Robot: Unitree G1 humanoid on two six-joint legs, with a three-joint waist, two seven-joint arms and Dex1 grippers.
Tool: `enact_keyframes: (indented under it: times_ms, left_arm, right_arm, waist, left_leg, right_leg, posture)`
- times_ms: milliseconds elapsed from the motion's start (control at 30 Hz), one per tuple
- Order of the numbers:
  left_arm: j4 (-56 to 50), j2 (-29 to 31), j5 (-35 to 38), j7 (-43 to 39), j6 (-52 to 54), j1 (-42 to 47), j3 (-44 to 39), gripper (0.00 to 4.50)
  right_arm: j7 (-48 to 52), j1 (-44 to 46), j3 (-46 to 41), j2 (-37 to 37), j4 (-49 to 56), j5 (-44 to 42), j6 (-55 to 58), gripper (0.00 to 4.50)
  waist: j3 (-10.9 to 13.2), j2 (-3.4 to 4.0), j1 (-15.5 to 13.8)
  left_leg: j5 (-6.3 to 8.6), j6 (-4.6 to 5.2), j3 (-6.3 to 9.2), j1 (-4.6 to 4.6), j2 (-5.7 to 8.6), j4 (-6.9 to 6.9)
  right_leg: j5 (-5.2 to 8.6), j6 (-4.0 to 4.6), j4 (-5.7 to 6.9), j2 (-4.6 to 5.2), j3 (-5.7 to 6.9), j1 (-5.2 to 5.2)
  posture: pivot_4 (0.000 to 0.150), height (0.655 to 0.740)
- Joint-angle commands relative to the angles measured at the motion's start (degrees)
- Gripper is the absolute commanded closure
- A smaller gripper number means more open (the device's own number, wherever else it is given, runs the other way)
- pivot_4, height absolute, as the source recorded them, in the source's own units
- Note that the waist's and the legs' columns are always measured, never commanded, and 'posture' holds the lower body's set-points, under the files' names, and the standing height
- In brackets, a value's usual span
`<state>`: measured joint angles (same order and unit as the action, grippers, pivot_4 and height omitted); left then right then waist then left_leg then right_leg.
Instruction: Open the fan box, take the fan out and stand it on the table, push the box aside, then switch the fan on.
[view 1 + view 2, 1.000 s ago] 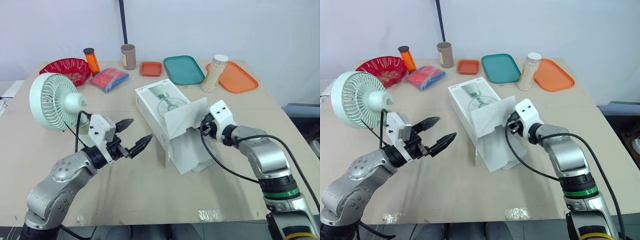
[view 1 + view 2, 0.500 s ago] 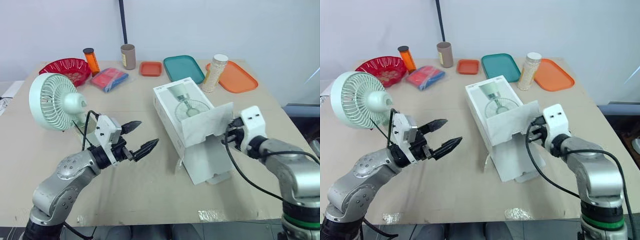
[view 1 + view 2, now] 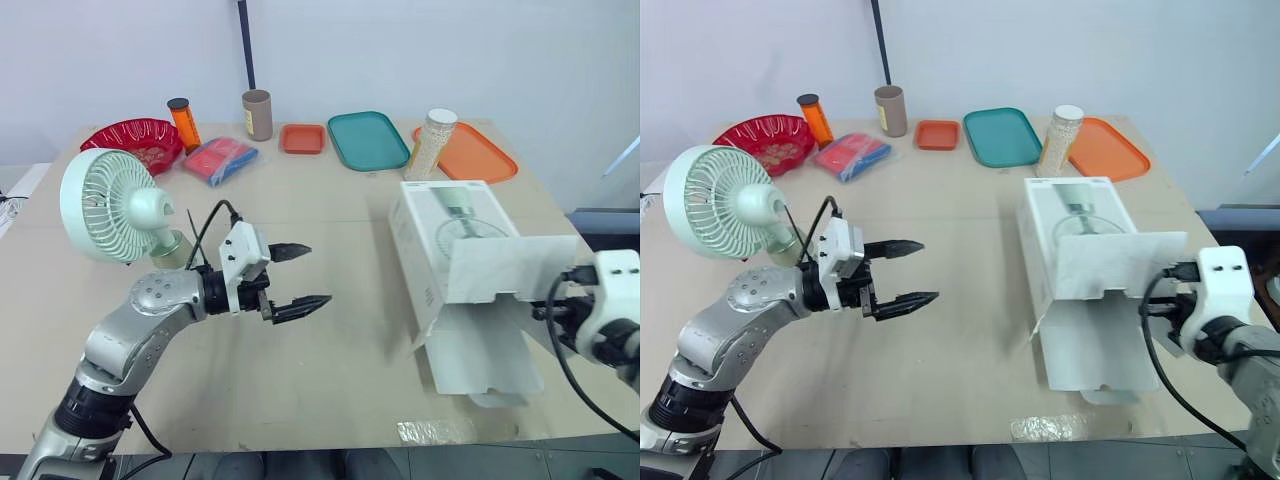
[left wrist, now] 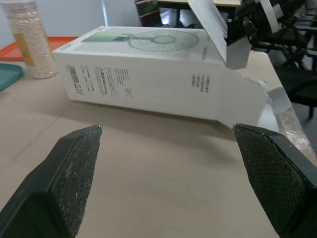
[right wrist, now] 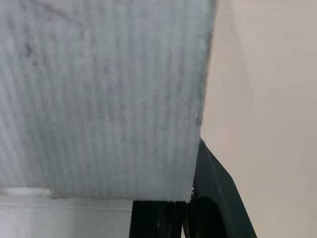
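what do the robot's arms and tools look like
Left arm: rounded silver-grey segments, black joints, white boxy wrist housing, looping black cable. Left tool: two tapered black fingers with cross-hatched pads. Right tool: same white housing, black cables, black fingers.

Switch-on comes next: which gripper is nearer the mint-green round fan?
Left. The left gripper hovers open beside the mint-green round fan; the right gripper is across the table, gripping the white cardboard box.

Fan (image 3: 105, 205) stands by the table's (image 3: 330, 370) left edge. Fan box (image 3: 450, 235) lies near the right edge, open end toward the front-right corner. Along the back edge, left to right: bowl (image 3: 130, 138), bottle (image 3: 183, 122), cup (image 3: 257, 113), small tray (image 3: 302, 138), wide tray (image 3: 368, 139), jar (image 3: 429, 145), corner tray (image 3: 470, 155). Packet (image 3: 218, 158) lies just before the bottle.
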<state>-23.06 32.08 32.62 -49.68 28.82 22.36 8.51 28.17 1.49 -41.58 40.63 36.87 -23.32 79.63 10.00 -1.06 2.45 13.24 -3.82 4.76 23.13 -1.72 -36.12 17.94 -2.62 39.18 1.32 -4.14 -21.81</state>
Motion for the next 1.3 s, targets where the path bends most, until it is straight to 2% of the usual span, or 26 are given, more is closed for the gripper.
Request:
enact_keyframes:
  times_ms: [33,300,533,667,1033,1167,1300]
  left_arm:
    - [-0.59,0.07,-0.42,-4.34,-2.06,1.43,1.81,0.0]
    - [1.77,-1.67,-3.14,-6.03,-4.72,1.68,2.9,0.0]
    - [0.97,-1.5,-3.91,-6.5,-5.32,-0.46,2.38,0.0]
    - [0.89,-1.68,-4.27,-5.54,-5.25,-1.04,1.73,0.0]
    - [1.11,-1.91,-4.22,-7.0,-6.2,-1.77,2.24,0.0]
    - [0.86,-1.34,-3.42,-8.57,-5.88,-2.06,2.01,0.0]
    - [0.43,-0.85,-3.36,-9.08,-5.52,-2.28,1.71,0.0]
  right_arm:
    - [2.85,-3.51,-3.67,2.84,-2.16,-0.32,-3.23,4.47]
    - [6.06,-8.91,-4.09,6.68,-10.06,0.81,-12.7,4.47]
    - [6.16,-7.22,-1.88,9.91,-19.41,2.28,-19.4,4.47]
    - [4.54,-5.03,-4.33,10.62,-25.56,1.88,-18.47,4.47]
    - [14.52,-9.81,2.54,16.79,-39.75,7.02,-38.55,4.47]
    - [16.2,-8.38,5.69,18.3,-44.32,8.38,-43.74,4.47]
    - [15.91,-2.8,9.44,19.7,-50.27,9.55,-46.44,4.47]
  waist:
    - [-0.02,0.03,0.03]
    - [-0.04,0.07,0.08]
    - [-0.04,0.08,0.09]
    - [-0.04,0.08,0.08]
    - [-0.08,0.15,0.11]
    - [-0.08,0.15,0.31]
    - [-0.1,0.18,0.37]
  left_leg:
    - [0.0,0.0,0.0,-0.01,0.0,-0.01]
    - [0.08,0.16,-0.07,-0.6,0.01,-0.04]
    - [0.11,0.2,-0.08,-0.6,0.01,-0.03]
    - [0.12,0.22,-0.09,-0.6,0.02,-0.05]
    - [0.19,0.34,-0.14,-0.68,0.02,-0.09]
    - [0.19,0.35,-0.2,-0.74,0.02,-0.1]
    - [0.2,0.35,-0.23,-0.85,0.0,-0.1]
  right_leg:
    - [0.0,0.0,0.02,0.0,0.0,0.0]
    - [0.03,-0.03,-0.04,-0.01,-0.08,0.62]
    - [0.04,-0.05,-0.06,-0.02,-0.11,0.62]
    - [0.05,-0.05,-0.06,0.0,-0.11,0.64]
    - [0.07,-0.07,-0.08,-0.01,-0.17,0.71]
    - [0.07,-0.08,-0.08,-0.02,-0.22,0.74]
    - [0.07,-0.08,-0.08,-0.04,-0.25,0.83]
  posture:
    - [0.15,0.74]
    - [0.15,0.74]
    - [0.15,0.74]
    - [0.15,0.74]
    - [0.15,0.74]
    - [0.15,0.74]
    - [0.15,0.74]
